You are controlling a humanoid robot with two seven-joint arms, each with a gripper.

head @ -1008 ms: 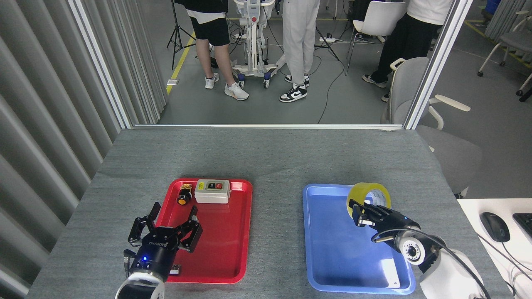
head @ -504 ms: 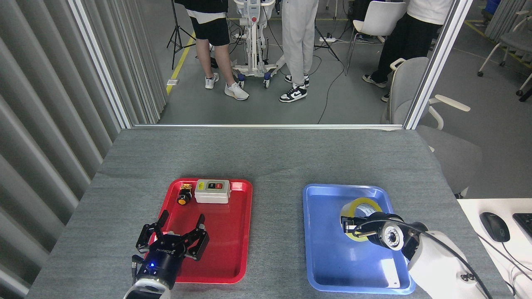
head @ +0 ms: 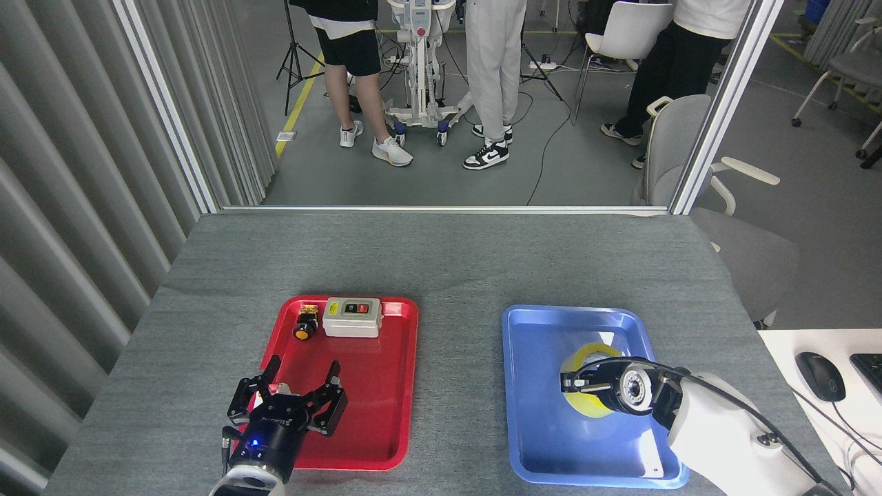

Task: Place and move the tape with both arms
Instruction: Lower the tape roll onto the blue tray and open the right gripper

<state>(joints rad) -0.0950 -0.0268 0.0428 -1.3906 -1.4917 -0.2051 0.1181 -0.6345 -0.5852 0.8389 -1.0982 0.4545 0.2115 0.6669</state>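
The right gripper (head: 575,382) has lowered the tape (head: 586,375), pinched, into the blue tray (head: 537,386); released tilted, it could roll. The left gripper (head: 288,403) hovers spread, well apart.

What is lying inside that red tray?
In the red tray: a grey switch box and a small black-and-orange button part at its far end. The left end effector hides the near-left corner.

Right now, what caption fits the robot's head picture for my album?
Right gripper lowers yellow tape into the blue tray; open left gripper waits over the red tray.
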